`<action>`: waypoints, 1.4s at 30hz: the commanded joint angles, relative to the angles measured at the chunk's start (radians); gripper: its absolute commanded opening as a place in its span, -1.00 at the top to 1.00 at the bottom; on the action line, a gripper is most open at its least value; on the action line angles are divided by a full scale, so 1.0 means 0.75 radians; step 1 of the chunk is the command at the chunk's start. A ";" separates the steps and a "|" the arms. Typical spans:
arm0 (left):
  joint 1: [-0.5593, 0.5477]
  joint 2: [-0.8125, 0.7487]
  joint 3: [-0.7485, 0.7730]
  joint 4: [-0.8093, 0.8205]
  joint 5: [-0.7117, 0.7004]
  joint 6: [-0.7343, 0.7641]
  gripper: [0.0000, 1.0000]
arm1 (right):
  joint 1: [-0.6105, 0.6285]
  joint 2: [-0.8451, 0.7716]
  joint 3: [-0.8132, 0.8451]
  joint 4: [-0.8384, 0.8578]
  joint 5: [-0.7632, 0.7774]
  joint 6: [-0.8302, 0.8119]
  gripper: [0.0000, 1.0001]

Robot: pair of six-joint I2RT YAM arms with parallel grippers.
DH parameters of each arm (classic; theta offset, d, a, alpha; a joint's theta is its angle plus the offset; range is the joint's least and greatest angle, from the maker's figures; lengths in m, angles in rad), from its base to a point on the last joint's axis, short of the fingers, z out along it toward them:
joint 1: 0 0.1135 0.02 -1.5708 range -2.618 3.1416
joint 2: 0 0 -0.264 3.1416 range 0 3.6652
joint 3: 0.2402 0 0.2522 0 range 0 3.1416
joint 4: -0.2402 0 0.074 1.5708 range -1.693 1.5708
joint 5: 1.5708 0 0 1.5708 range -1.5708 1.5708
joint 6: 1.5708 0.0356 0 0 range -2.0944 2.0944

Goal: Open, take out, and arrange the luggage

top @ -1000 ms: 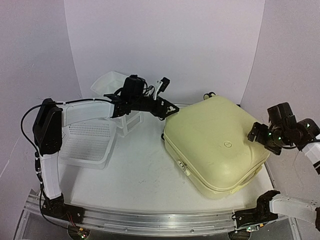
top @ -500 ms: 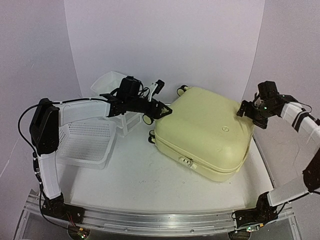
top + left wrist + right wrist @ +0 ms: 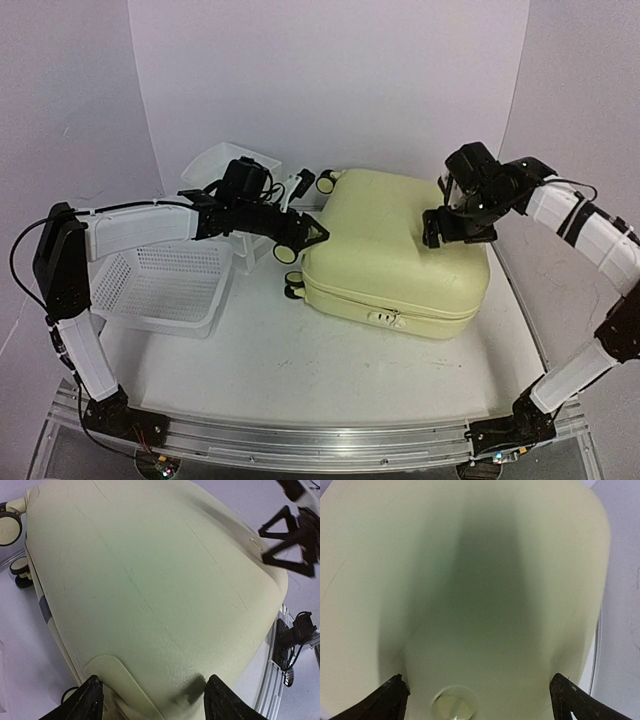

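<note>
The luggage [image 3: 390, 255], a large pale yellow hard-shell case, lies flat and closed in the middle of the table, its zipper side with the pull [image 3: 385, 317] facing the near edge. Its black-and-cream wheels [image 3: 286, 253] point left. My left gripper [image 3: 308, 232] is open at the wheel end, and the shell [image 3: 150, 595] fills the space beyond its fingers [image 3: 90, 700]. My right gripper [image 3: 455, 228] is open and hovers close over the top's far right part. In its wrist view a round badge [image 3: 452, 705] sits between the fingertips [image 3: 570, 700].
A white mesh basket [image 3: 170, 285] stands at the left, under my left arm. A white plastic drawer unit [image 3: 225, 170] is behind it. White backdrop walls close the back and both sides. A metal rail [image 3: 300, 445] runs along the near edge.
The luggage has slid left and back and turned, so its zipper side now faces front. My right arm swung in from the right edge onto its top. The left gripper shifted slightly left.
</note>
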 commanded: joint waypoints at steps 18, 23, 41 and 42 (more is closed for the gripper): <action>-0.032 -0.124 -0.128 -0.076 0.052 -0.074 -0.38 | 0.905 -0.141 -0.721 0.575 0.610 0.842 -0.20; -0.038 -0.157 -0.153 -0.069 0.048 -0.083 -0.38 | 0.905 -0.060 -0.753 0.662 0.774 0.917 -0.15; -0.039 -0.250 -0.205 -0.063 -0.007 -0.076 -0.38 | 0.903 0.039 -0.830 0.681 0.900 1.128 0.07; -0.039 -0.259 -0.207 -0.062 -0.007 -0.074 -0.38 | 0.904 0.038 -0.830 0.681 0.874 1.124 0.07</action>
